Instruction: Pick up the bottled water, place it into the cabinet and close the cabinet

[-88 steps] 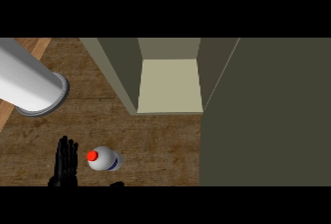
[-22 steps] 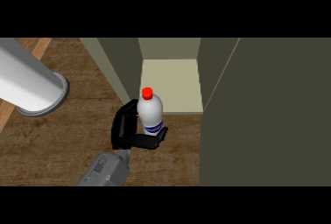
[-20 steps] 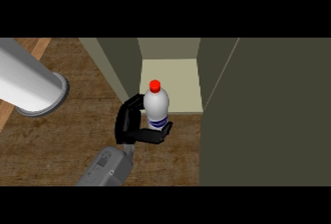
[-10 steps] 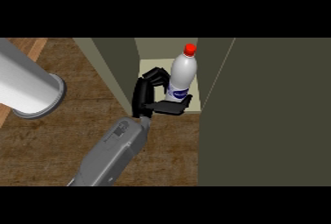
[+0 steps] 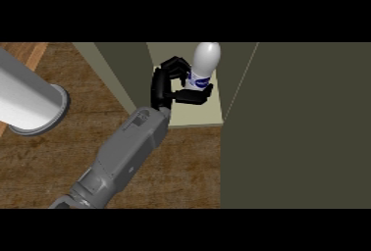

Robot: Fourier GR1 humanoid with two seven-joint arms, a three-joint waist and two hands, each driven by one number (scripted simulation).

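Observation:
The bottled water (image 5: 203, 61), white with a blue label, is held inside the open cabinet, above its pale floor (image 5: 194, 116). My left hand (image 5: 168, 88) is shut on the bottle's lower part, fingers on its left and thumb under the label. The grey forearm (image 5: 123, 154) stretches from the lower left into the cabinet opening. The bottle's red cap does not show; its top reaches the upper edge of the view. The cabinet door (image 5: 304, 127) stands open as a dark olive panel at the right. My right hand is out of view.
A large grey cylinder (image 5: 29, 98) stands on the wooden counter (image 5: 58, 152) at the left. The cabinet's left wall (image 5: 123, 73) borders the opening beside my hand.
From standing on the counter, the bottle was taken up by my left hand and carried up and right; over the last half second it went deeper into the cabinet and its cap left the view.

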